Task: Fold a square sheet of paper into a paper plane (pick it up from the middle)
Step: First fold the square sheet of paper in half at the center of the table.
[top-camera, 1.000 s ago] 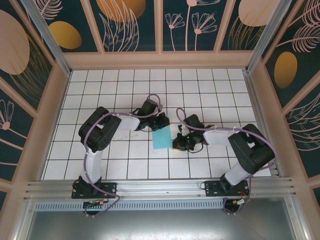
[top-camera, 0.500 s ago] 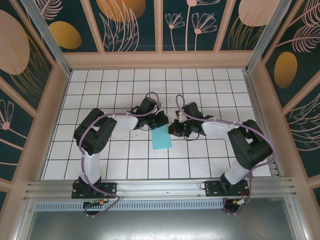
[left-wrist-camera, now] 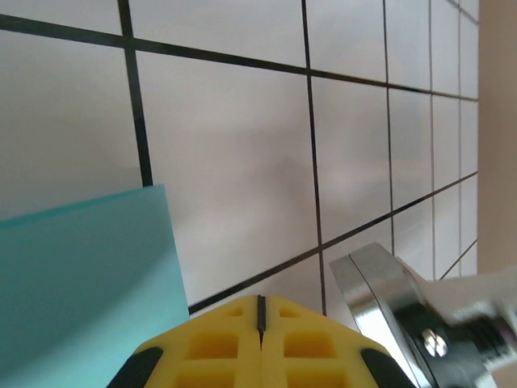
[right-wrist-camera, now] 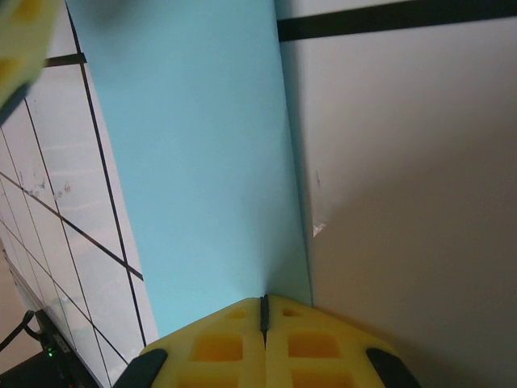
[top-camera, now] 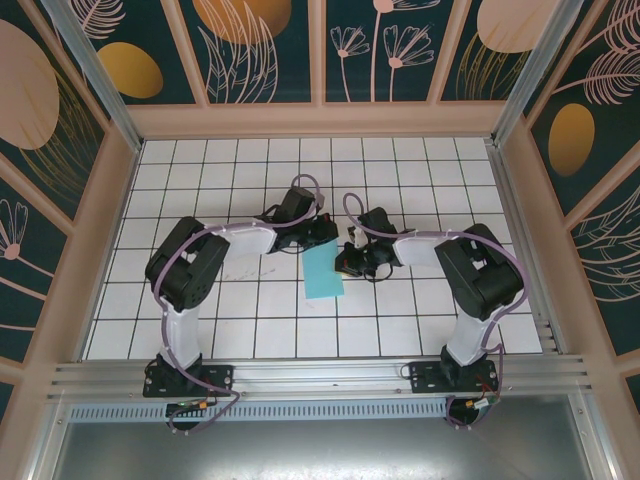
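Lying flat and unheld, the blue paper (top-camera: 322, 272) could skid or skew, I judge, if the left gripper (top-camera: 322, 236) at its 12 o'clock or the right gripper (top-camera: 346, 262) at its 2 o'clock, both pinched together on nothing, shoves an edge across the slick white tiled table (top-camera: 200, 170), whose middle it occupies, inside leaf-patterned walls (top-camera: 400, 50).

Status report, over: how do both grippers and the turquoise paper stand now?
Left gripper jaws shut, beside turquoise paper. Right gripper jaws shut at its edge. Paper lies on tiled table, a rectangle, no plane yet. No obstacle seen.
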You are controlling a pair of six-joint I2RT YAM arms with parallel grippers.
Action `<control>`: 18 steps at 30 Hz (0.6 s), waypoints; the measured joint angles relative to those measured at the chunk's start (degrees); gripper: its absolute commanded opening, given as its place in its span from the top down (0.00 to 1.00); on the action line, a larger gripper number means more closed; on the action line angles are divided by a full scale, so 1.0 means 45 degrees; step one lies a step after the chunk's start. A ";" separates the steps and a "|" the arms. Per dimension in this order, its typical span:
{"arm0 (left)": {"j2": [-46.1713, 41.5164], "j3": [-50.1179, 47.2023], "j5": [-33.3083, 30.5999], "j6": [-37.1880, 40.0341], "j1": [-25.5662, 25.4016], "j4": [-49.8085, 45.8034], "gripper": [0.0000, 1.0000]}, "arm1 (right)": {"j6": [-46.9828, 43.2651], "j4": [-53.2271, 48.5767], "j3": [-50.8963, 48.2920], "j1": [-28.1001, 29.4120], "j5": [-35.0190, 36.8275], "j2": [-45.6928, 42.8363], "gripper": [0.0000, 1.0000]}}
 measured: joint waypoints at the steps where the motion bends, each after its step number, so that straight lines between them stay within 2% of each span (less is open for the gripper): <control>1: 0.0248 0.0257 0.0078 0.0175 0.0000 -0.0170 1.00 | -0.0112 -0.0005 0.0000 0.0000 0.0005 0.0000 1.00; 7: 0.1375 0.1438 0.0155 0.1112 0.0000 -0.1326 1.00 | -0.0670 -0.0170 0.0000 -0.0267 -0.0063 0.0005 1.00; 18: 0.1690 0.1928 -0.0165 0.1817 -0.0005 -0.2278 1.00 | -0.1200 -0.0185 -0.0063 -0.0316 -0.0165 0.0005 1.00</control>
